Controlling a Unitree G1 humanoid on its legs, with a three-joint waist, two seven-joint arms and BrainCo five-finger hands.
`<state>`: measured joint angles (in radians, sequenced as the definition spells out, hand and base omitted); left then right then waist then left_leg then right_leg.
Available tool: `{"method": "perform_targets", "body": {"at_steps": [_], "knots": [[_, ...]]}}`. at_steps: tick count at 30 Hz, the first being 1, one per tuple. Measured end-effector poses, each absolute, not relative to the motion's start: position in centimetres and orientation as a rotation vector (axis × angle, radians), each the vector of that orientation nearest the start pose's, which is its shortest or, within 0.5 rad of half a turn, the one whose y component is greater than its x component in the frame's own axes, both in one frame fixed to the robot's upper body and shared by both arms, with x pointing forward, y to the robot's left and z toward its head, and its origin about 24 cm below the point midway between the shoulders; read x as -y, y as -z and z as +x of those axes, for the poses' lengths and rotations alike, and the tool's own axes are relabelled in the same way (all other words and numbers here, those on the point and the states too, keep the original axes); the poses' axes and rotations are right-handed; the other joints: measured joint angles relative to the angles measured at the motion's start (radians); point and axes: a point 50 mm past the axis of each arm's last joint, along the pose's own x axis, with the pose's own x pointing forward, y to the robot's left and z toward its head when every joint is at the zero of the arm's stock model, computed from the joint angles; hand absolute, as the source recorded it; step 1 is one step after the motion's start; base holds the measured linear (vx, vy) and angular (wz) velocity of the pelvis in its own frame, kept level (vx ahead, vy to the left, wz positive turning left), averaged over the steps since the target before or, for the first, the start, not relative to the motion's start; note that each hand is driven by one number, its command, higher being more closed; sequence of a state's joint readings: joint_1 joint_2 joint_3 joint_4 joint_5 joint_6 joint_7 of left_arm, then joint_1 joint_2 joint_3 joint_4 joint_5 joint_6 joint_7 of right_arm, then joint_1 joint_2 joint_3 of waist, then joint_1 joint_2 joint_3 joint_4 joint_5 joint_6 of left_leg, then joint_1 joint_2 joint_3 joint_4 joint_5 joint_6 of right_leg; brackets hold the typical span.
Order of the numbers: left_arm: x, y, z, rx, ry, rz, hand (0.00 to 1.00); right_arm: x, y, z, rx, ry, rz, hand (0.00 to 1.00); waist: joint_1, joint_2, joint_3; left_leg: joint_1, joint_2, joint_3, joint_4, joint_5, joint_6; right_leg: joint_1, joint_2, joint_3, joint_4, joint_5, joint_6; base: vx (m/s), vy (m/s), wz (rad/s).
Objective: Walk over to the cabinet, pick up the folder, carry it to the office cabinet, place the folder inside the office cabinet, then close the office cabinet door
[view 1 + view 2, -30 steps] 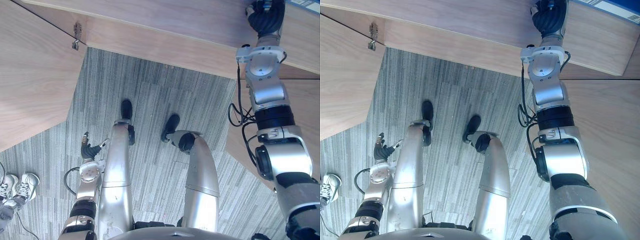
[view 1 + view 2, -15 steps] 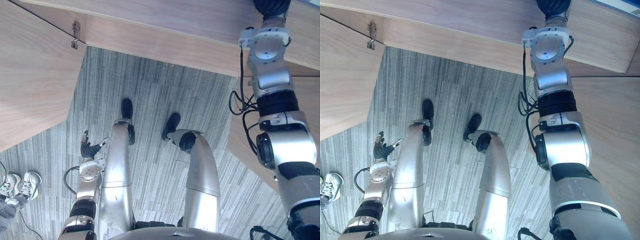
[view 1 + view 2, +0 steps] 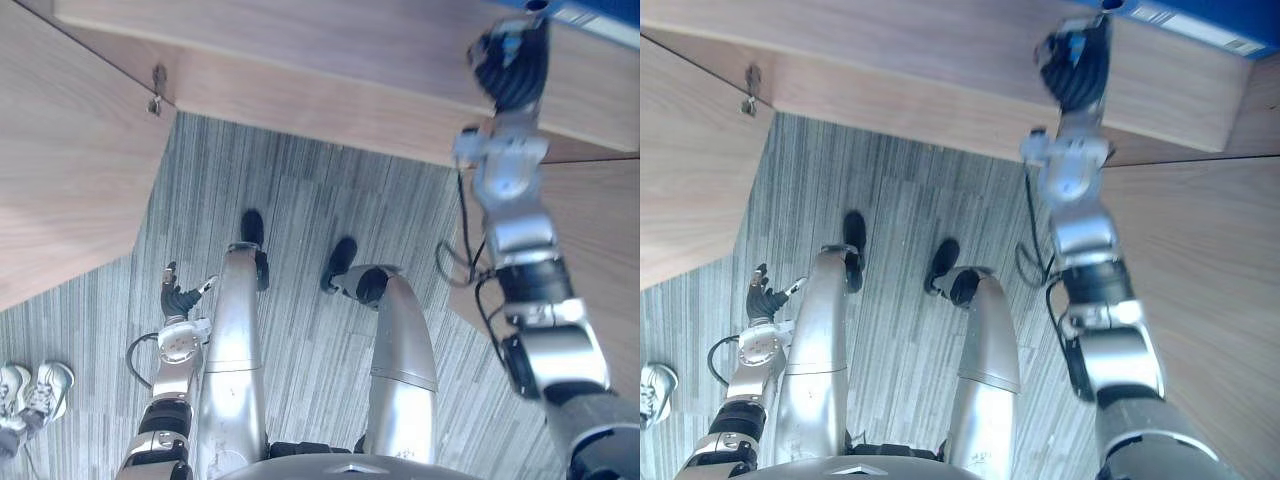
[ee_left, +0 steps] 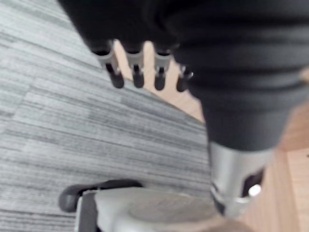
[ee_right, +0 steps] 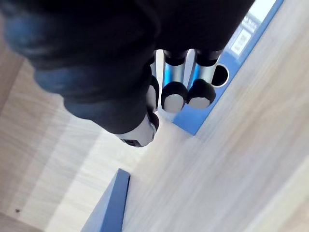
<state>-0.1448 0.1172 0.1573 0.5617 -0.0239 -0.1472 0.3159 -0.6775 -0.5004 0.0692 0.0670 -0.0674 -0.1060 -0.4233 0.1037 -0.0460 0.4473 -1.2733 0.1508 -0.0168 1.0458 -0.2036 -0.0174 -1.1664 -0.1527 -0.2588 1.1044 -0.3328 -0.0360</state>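
Blue folder (image 5: pixel 244 46), spine facing right hand (image 5: pixel 175 96)

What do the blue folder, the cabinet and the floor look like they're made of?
Folder: smooth blue cover with a faint sheen, likely plastic-coated board, though that is not certain.
Cabinet: light wood grain with a matte finish, probably veneer or laminate on board.
Floor: grey carpet tiles, judging by the fine streaks and the faint square seams.
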Motion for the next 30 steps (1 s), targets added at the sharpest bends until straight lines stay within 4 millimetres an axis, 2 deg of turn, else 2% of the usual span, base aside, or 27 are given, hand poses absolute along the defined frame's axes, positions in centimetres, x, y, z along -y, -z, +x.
{"method": "perform_targets", "body": {"at_steps": [4, 8, 10, 13, 14, 18, 20, 21, 24, 25, 27, 29, 30], "knots": [[-22.7, 2.9, 25.4, -0.266, -0.463, 0.122, 0.0, 18.0, -22.5, 30.0, 0.796, 0.269, -0.399, 1.0, -0.016, -0.006, -0.012, 0.09, 0.014, 0.019, 0.001, -0.031, -0.003, 0.082, 0.01, 0.014, -0.011, -0.007, -0.001, -0.04, 0.006, -0.14], [-23.4, 3.8, 24.3, -0.317, -0.448, 0.186, 0.0, 17.0, -18.1, 27.4, 0.702, 0.206, -0.378, 1.0, -0.029, -0.017, -0.04, 0.225, 0.04, 0.041, -0.004, -0.062, -0.006, 0.209, 0.031, 0.027, -0.046, -0.011, 0.002, -0.03, -0.001, -0.19], [-23.4, 4.7, 23.4, -0.362, -0.436, 0.203, 0.0, 16.7, -16.0, 26.5, 0.628, 0.184, -0.354, 1.0, -0.036, -0.019, -0.077, 0.285, 0.052, 0.051, -0.015, -0.082, -0.003, 0.27, 0.038, 0.027, -0.075, -0.017, 0.006, 0.02, 0.023, -0.14], [-23.0, 6.7, 21.5, -0.465, -0.422, 0.218, 0.0, 15.8, -12.4, 24.9, 0.489, 0.131, -0.337, 1.0, -0.056, -0.038, -0.129, 0.437, 0.057, 0.09, -0.105, -0.083, -0.002, 0.413, 0.039, 0.026, -0.181, -0.004, 0.028, 0.08, 0.055, -0.13], [-22.6, 7.5, 20.7, -0.504, -0.406, 0.211, 0.0, 15.8, -10.9, 24.1, 0.43, 0.117, -0.333, 1.0, -0.058, -0.042, -0.158, 0.496, 0.059, 0.108, -0.149, -0.083, -0.002, 0.469, 0.039, 0.026, -0.234, 0.006, 0.039, 0.11, 0.085, -0.2], [-22.1, 9.6, 18.1, -0.611, -0.37, 0.231, 0.0, 15.9, -7.7, 22.3, 0.283, 0.109, -0.308, 1.0, -0.076, -0.047, -0.225, 0.675, 0.064, 0.166, -0.281, -0.069, -0.004, 0.631, 0.052, 0.038, -0.401, 0.081, 0.057, 0.16, 0.118, -0.26], [-22.1, 10.6, 17.0, -0.676, -0.36, 0.242, 0.0, 16.2, -4.5, 21.7, 0.137, 0.11, -0.301, 1.0, -0.092, -0.05, -0.269, 0.76, 0.059, 0.196, -0.371, -0.048, 0.0, 0.71, 0.065, 0.05, -0.511, 0.128, 0.057, 0.15, 0.078, -0.22], [-22.1, 10.8, 16.9, -0.684, -0.356, 0.245, 0.0, 16.3, -3.5, 21.5, 0.093, 0.117, -0.299, 1.0, -0.094, -0.05, -0.274, 0.782, 0.056, 0.203, -0.394, -0.041, 0.0, 0.73, 0.068, 0.054, -0.538, 0.14, 0.058, 0.14, 0.06, -0.17], [-22.1, 11.4, 16.3, -0.726, -0.335, 0.258, 0.0, 17.3, 1.6, 20.7, -0.152, 0.162, -0.298, 1.0, -0.116, -0.048, -0.297, 0.89, 0.023, 0.224, -0.538, 0.011, 0.002, 0.83, 0.072, 0.062, -0.686, 0.201, 0.07, 0.11, 0.026, -0.05], [-22.1, 11.6, 16.1, -0.735, -0.332, 0.263, 0.0, 17.6, 2.6, 20.3, -0.202, 0.168, -0.302, 1.0, -0.119, -0.049, -0.299, 0.913, 0.016, 0.231, -0.567, 0.023, 0.002, 0.851, 0.072, 0.065, -0.713, 0.211, 0.072, 0.12, 0.007, -0.06], [-22.1, 12.1, 15.4, -0.77, -0.329, 0.268, 0.0, 18.9, 5.7, 18.9, -0.364, 0.203, -0.316, 1.0, -0.125, -0.035, -0.312, 0.992, -0.007, 0.251, -0.672, 0.065, 0.006, 0.922, 0.074, 0.077, -0.82, 0.258, 0.079, 0.14, 0.004, -0.11], [-22.2, 12.4, 14.7, -0.793, -0.333, 0.269, 0.0, 19.6, 7.6, 17.9, -0.468, 0.22, -0.321, 1.0, -0.128, -0.024, -0.322, 1.046, -0.023, 0.273, -0.745, 0.093, 0.008, 0.965, 0.075, 0.09, -0.89, 0.292, 0.085, 0.12, 0.021, -0.2], [-22.2, 12.7, 14.3, -0.817, -0.332, 0.27, 0.0, 20.0, 8.7, 17.1, -0.537, 0.232, -0.323, 0.0, -0.131, -0.015, -0.331, 1.078, -0.032, 0.284, -0.784, 0.109, 0.011, 0.993, 0.076, 0.096, -0.931, 0.313, 0.088, 0.11, 0.025, -0.22]]}}
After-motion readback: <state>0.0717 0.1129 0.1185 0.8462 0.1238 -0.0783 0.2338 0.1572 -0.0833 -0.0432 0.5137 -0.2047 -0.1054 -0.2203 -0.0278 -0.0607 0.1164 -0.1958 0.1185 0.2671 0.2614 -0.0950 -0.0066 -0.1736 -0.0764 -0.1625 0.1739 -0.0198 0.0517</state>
